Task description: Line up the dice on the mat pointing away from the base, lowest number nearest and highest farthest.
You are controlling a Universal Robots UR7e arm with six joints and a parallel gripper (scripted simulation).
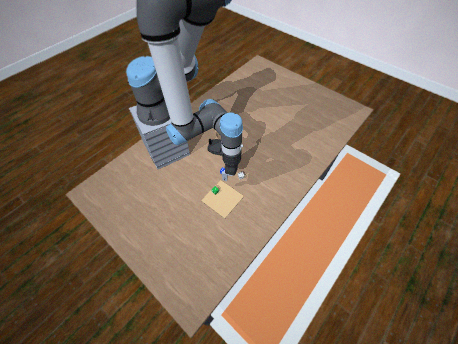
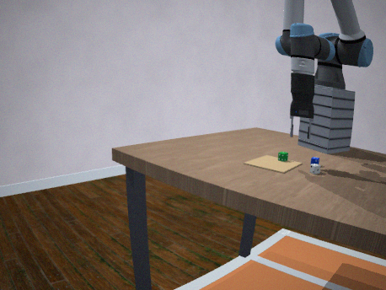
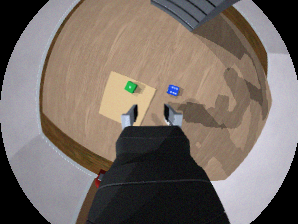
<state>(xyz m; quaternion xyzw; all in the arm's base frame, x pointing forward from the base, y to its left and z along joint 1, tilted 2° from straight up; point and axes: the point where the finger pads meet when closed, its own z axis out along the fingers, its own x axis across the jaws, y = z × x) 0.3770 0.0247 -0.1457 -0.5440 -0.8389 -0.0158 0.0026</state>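
A green die (image 1: 215,190) (image 2: 283,156) (image 3: 131,87) sits on the tan mat (image 1: 227,202) (image 2: 265,163) (image 3: 115,103), near the middle of the mat's edge closest to the robot's base. A blue die (image 1: 223,169) (image 2: 314,160) (image 3: 174,90) lies on the bare table just off the mat. A white die (image 1: 241,175) (image 2: 315,169) lies on the table beside the blue one; the wrist view does not show it. My gripper (image 1: 225,175) (image 2: 300,131) (image 3: 150,109) is open and empty. It hangs well above the table, over the spot between the mat and the blue die.
The robot's grey ribbed base block (image 1: 162,142) (image 2: 330,120) stands on the wooden table (image 1: 150,225) (image 2: 202,164) behind the dice. An orange panel with a white frame (image 1: 310,250) (image 2: 303,265) lies on the floor beside the table.
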